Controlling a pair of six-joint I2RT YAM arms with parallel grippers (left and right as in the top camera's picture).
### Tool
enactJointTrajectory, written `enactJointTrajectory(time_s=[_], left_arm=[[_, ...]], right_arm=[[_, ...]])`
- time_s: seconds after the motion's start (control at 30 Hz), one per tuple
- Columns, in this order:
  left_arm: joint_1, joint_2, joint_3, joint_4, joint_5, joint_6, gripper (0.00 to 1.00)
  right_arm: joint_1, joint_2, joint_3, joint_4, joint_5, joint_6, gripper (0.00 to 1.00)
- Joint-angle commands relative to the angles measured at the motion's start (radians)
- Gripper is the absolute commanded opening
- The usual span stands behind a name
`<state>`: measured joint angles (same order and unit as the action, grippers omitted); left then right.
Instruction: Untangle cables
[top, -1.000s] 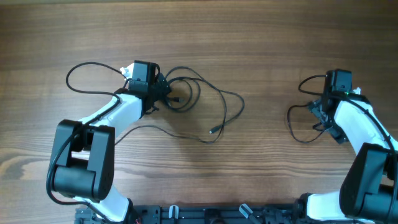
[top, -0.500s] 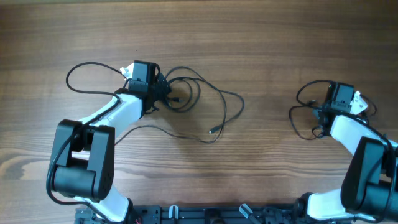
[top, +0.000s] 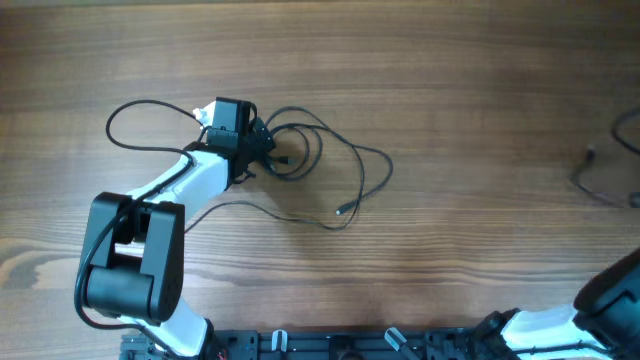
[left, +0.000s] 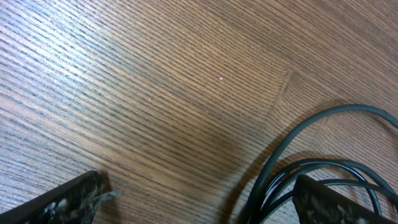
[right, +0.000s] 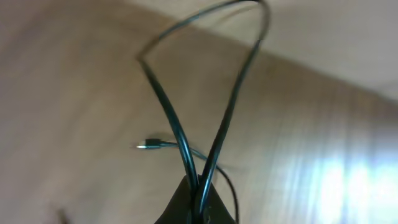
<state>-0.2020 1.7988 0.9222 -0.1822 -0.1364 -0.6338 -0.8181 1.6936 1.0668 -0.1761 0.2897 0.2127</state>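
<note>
Overhead: left gripper (top: 262, 150) wide beside cables (top: 283, 158) on wooden table (top: 450, 80); right wrist view: gripper (right: 198, 200) tight on a cable loop (right: 166, 112).

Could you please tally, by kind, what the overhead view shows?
Robot arms: 2 (left arm, right arm)
Cable groups: 2 (left cable tangle, right cable bunch)
Table: 1
Total: 5
</note>
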Motion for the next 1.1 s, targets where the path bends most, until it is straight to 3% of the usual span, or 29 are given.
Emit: enactJointTrajectory(time_s=[0.0, 0.03, 0.1, 0.13, 0.17, 0.2, 0.3, 0.4, 0.47, 0.57, 0.7, 0.87, 1.0, 1.07], left_arm=[[0.008, 0.052, -0.049, -0.035, 0.028, -0.014, 1.00], [0.008, 0.052, -0.049, -0.035, 0.028, -0.014, 1.00], [0.008, 0.052, -0.049, -0.035, 0.028, -0.014, 1.00], [0.008, 0.052, -0.049, -0.035, 0.028, -0.014, 1.00], [0.008, 0.052, -0.049, -0.035, 0.028, -0.014, 1.00], [0.008, 0.052, -0.049, -0.035, 0.028, -0.014, 1.00], [0.008, 0.052, -0.049, -0.035, 0.028, -0.014, 1.00], [0.008, 0.052, -0.049, -0.035, 0.028, -0.014, 1.00], [0.008, 0.052, -0.049, -0.035, 0.028, -0.014, 1.00], [0.008, 0.052, -0.049, -0.035, 0.028, -0.014, 1.00], [0.008, 0.052, -0.049, -0.035, 0.028, -0.014, 1.00], [0.008, 0.052, -0.049, 0.049, -0.100, 0.027, 1.00], [0.008, 0.051, -0.047, 0.106, -0.092, -0.002, 1.00], [0.008, -0.034, -0.018, 0.003, -0.101, 0.027, 1.00]], right_arm=[[-0.106, 0.045, 0.004, 0.003, 0.000, -0.049, 0.04], [-0.153, 0.058, 0.004, 0.003, -0.012, 0.012, 0.06], [-0.198, 0.070, 0.004, 0.005, -0.148, 0.027, 0.27], [-0.204, 0.070, 0.004, 0.011, -0.259, 0.026, 0.49], [-0.198, 0.070, 0.004, 0.031, -0.383, 0.027, 0.83], [-0.183, 0.069, 0.007, 0.033, -0.454, 0.026, 1.00], [-0.085, 0.022, 0.010, 0.005, -0.386, 0.005, 1.00], [0.016, -0.041, 0.009, -0.079, -0.239, 0.097, 1.00], [0.121, -0.046, 0.003, -0.169, -0.423, 0.163, 0.99], [0.361, -0.046, -0.023, -0.153, -0.655, 0.169, 1.00], [0.816, -0.035, -0.027, -0.129, -0.700, -0.230, 1.00], [1.075, 0.030, -0.027, 0.006, -0.627, -0.240, 1.00], [1.143, 0.101, -0.027, 0.073, -0.628, -0.286, 1.00], [1.183, 0.117, -0.027, 0.098, -0.613, -0.342, 0.91]])
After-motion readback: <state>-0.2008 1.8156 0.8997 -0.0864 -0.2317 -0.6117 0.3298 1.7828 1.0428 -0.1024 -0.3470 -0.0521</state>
